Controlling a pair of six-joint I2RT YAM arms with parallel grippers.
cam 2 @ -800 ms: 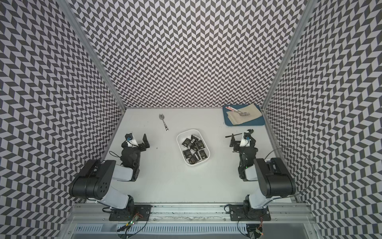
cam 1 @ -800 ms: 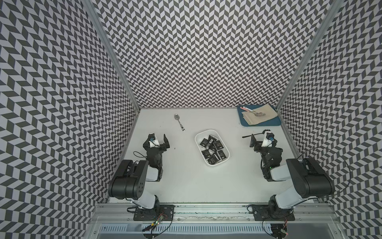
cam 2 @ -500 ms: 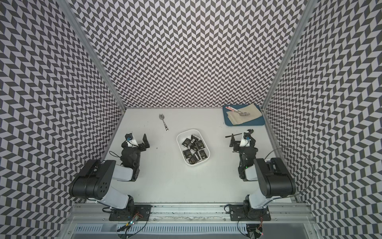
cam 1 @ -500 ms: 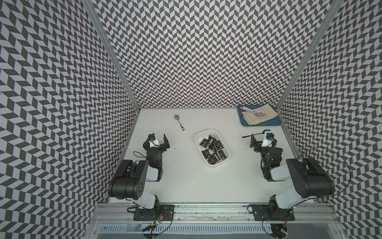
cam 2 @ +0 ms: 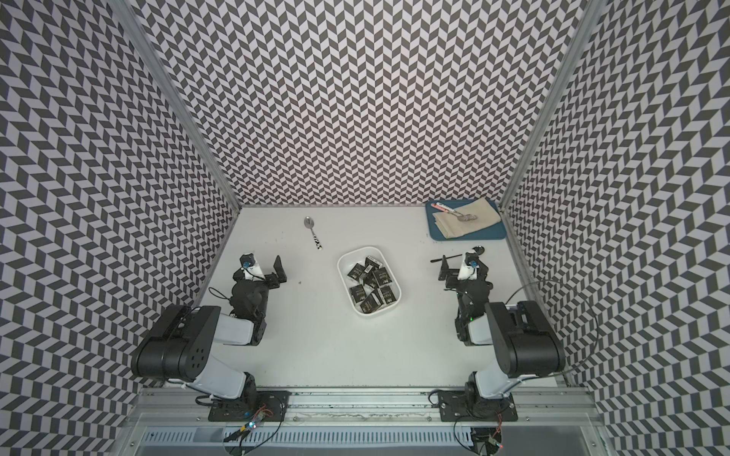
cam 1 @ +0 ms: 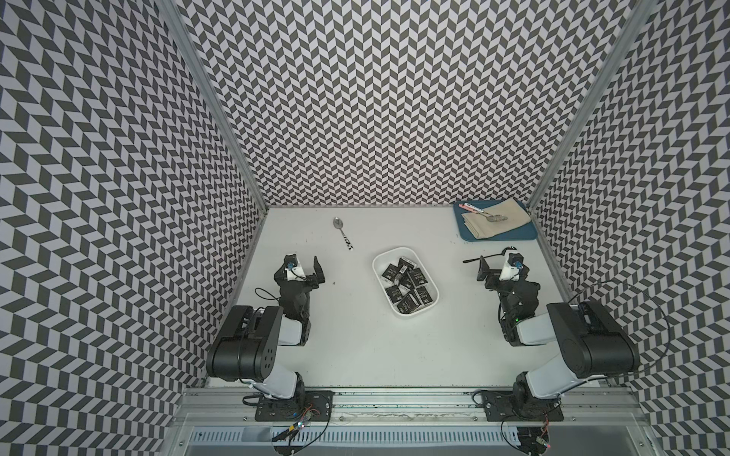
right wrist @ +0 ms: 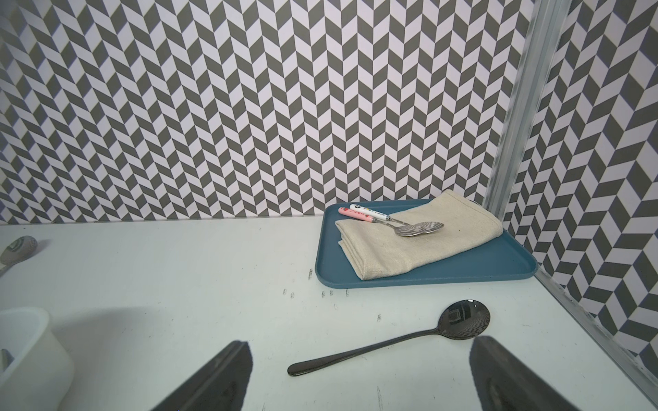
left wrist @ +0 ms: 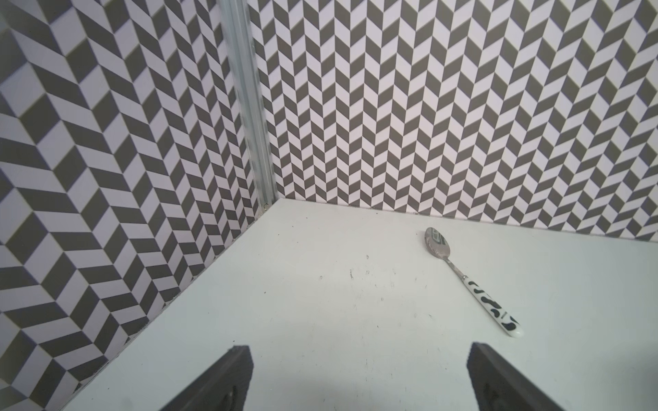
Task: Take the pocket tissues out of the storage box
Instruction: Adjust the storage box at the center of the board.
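Pocket tissues (cam 1: 409, 286): all of them lie jumbled in the storage box (cam 1: 378, 276), between my two end effectors and well apart from both. I count about nine, overlapping and some tilted. None is out on the desk (cam 1: 355, 347).
Change: none that I can find. Against the views of a moment ago, the packets, the box and both arms sit exactly as they did.
Left end effector (left wrist: 359, 350): released, jaws wide, nothing between them. It hangs low over bare desk. The cow-patterned spoon (left wrist: 473, 284) lies ahead of it and off to its right, and the box is further right, outside its wrist view.
Right end effector (right wrist: 361, 343): released and empty. The black spoon (right wrist: 391, 341) lies just ahead of its fingertips, not touched. The blue tray (right wrist: 498, 267) with its beige cloth (right wrist: 409, 245) is further ahead, and a corner of the box shows off to its left.
Meaning for the task: I judge that nothing is underway yet, so every packet is left to take out.
Next move, as I see it: swing one arm inward over the box and come down on a top packet.
Risk: with the packets overlapping, a pinch may catch two or slip.
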